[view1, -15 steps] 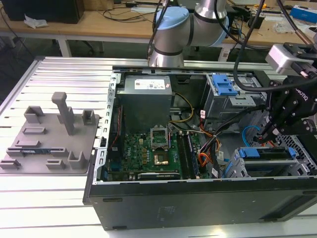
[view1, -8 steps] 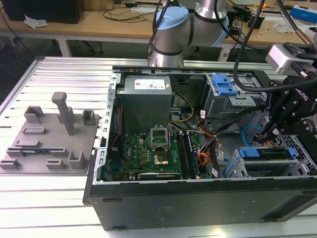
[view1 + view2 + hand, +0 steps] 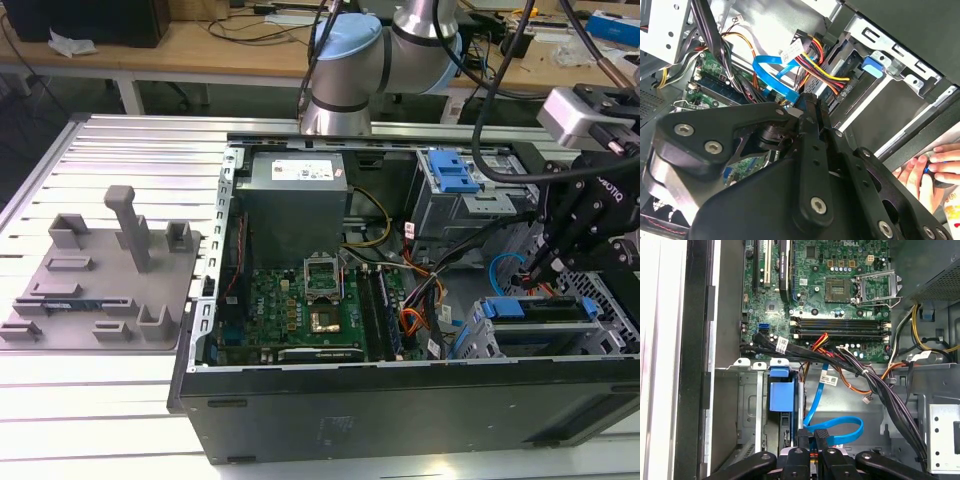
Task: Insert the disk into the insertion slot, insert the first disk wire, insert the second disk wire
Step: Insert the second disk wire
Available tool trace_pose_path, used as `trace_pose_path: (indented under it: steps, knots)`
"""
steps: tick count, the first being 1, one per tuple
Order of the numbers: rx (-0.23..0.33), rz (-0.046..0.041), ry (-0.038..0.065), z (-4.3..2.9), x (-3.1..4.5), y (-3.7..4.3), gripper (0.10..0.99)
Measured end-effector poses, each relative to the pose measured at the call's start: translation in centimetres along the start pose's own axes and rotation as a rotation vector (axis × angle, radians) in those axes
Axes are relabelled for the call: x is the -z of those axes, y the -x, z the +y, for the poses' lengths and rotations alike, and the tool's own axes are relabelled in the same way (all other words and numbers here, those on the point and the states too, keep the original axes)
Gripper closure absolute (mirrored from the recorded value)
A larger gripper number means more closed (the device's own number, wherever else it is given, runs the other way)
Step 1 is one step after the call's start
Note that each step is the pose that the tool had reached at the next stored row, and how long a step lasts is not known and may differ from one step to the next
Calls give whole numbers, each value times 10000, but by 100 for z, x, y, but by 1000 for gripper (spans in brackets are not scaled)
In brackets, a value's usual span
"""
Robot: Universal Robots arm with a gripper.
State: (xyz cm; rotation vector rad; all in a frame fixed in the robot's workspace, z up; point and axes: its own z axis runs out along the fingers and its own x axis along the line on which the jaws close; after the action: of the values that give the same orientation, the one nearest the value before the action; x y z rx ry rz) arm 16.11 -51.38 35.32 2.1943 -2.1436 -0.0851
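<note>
You are looking at one open computer case [image 3: 400, 410] with one arm reaching into it at the exterior view's right, and one gripper [image 3: 548, 268] is hanging low over the drives in the lower right of that frame. Its two fingers [image 3: 804, 440] are standing close together and are clenching the end of the second disk wire [image 3: 816, 400], the single light-blue flat cable, which is making one loop just in front of the gripper in both wrist views. In the exterior view this cable [image 3: 503, 268] is curving just beside the fingertips. The one disk [image 3: 505, 308] is sitting inside the insertion slot [image 3: 480, 340], and only its blue carrier end [image 3: 781, 392] is showing out of the grey cage [image 3: 747, 405]. One bundle of red, orange and yellow wires [image 3: 822, 62] is running to the back of the drive, near the blue cable [image 3: 765, 61] and the gripper [image 3: 807, 100]. One taller bay with a blue latch [image 3: 450, 185] is standing above the cage in the frame. One motherboard [image 3: 300, 305] is lying in the middle. One grey plate [image 3: 100, 270] is resting on the table at the exterior view's left. A person's hand [image 3: 920, 172] is showing outside the case.
</note>
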Motion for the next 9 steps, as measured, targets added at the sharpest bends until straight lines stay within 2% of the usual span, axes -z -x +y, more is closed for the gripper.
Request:
trace_pose_path:
  steps: [9]
  knots:
    - [32, 3, 0, -1, 0, -21, 925]
